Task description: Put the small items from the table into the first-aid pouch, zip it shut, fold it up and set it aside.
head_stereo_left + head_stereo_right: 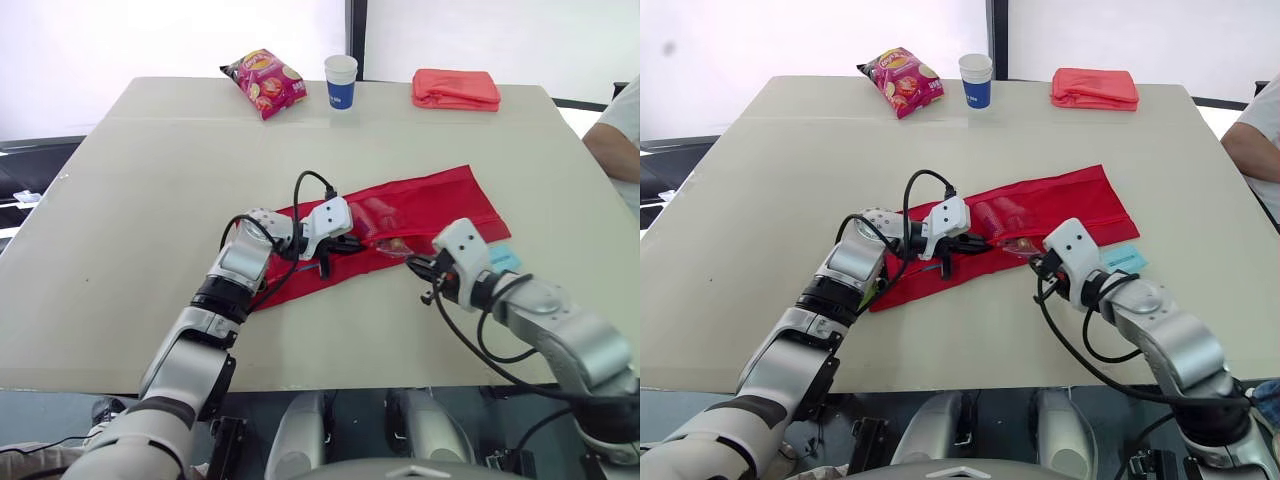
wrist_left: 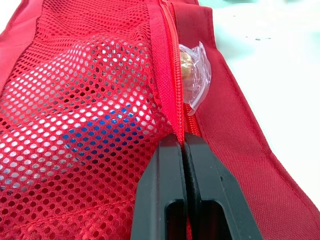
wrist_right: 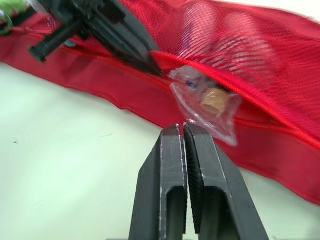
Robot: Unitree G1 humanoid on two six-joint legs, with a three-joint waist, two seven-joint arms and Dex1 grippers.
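Red mesh pouch (image 1: pixel 420 205) lay slantwise across the middle of a pale table (image 1: pixel 150 200), its zipper partly open. The left gripper (image 2: pixel 181 142) rested on the pouch near its middle, its two black fingers pressed together and clamped on the zipper edge. A clear packet (image 3: pixel 210 102) with something brown inside stuck halfway out of the opening, just beyond that grip. Something blue showed through the mesh.

The right gripper (image 3: pixel 181 131) hung low over the bare table, just in front of the packet, with its fingers closed together and nothing between them. A light blue item (image 1: pixel 1120 258) lay on the table beside the right wrist, near the pouch's front edge.

Along the far edge sat a snack bag (image 1: pixel 264 82), a paper cup (image 1: pixel 340 80) and a folded red cloth (image 1: pixel 456 89), well apart from the pouch. A person's arm (image 1: pixel 615 140) showed at the right side.
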